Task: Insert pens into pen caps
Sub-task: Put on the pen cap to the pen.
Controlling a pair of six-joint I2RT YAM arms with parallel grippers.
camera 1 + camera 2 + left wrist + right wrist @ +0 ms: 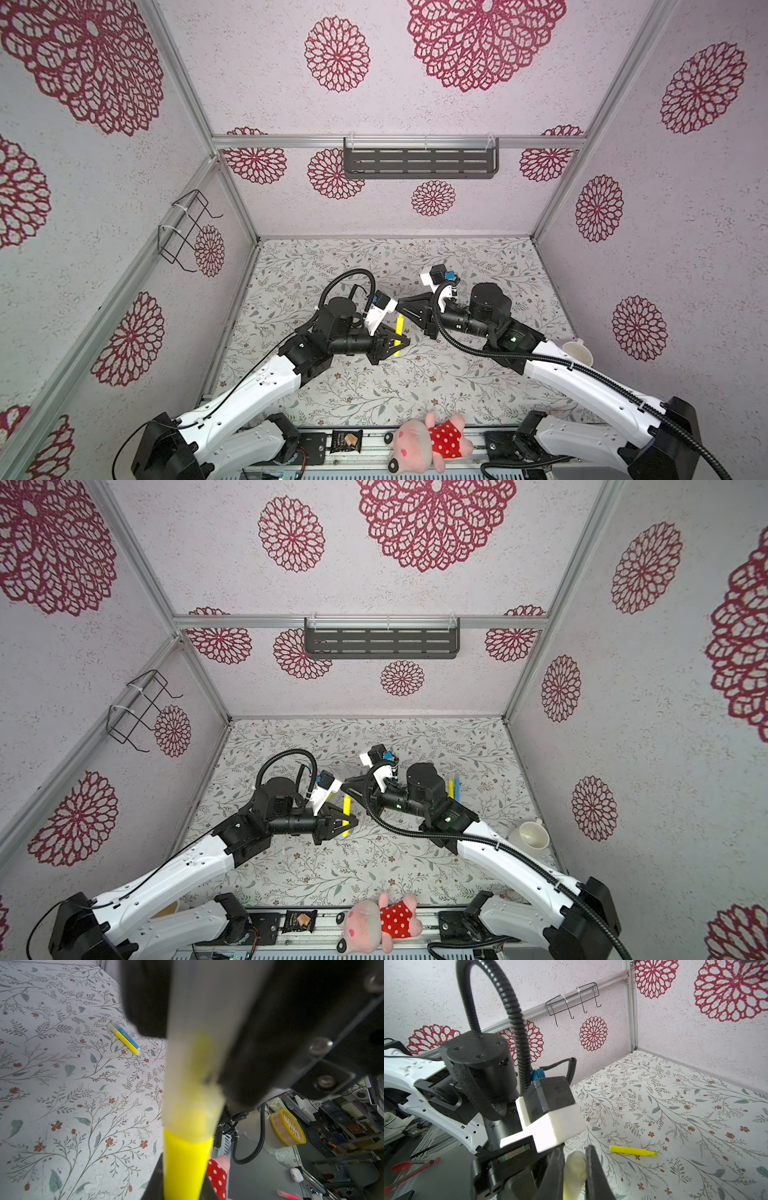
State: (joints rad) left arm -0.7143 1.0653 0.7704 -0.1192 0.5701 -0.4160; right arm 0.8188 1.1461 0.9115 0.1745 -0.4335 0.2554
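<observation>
Right up against my left wrist lens is the yellow pen [182, 1167], clamped firm in my left gripper [397, 342]. Its tip end sits inside a whitish translucent pen cap [195, 1109], and yellow shows through the plastic. My right gripper [575, 1155] is pinched tight on that cap, with a black finger on either side. The close view is too blurred for me to tell how deep the pen is seated.

In both top views my two grippers meet near the centre of the frame, above the floral surface [374, 390]. The held pen runs roughly up and down the picture.

A second yellow pen [451, 785] and a blue pen [457, 791] lie side by side, touching, right of centre, just beside my right arm. Their pale ends look capped. A faint translucent tube [110, 1055], seemingly a loose cap, lies near that pair. My right wrist view shows a third yellow pen [631, 1150] lying flat on the surface with its tapered tip bare.

A plush pig [428, 442] lies at bottom centre, and a white mug [577, 353] stands at the right edge.
</observation>
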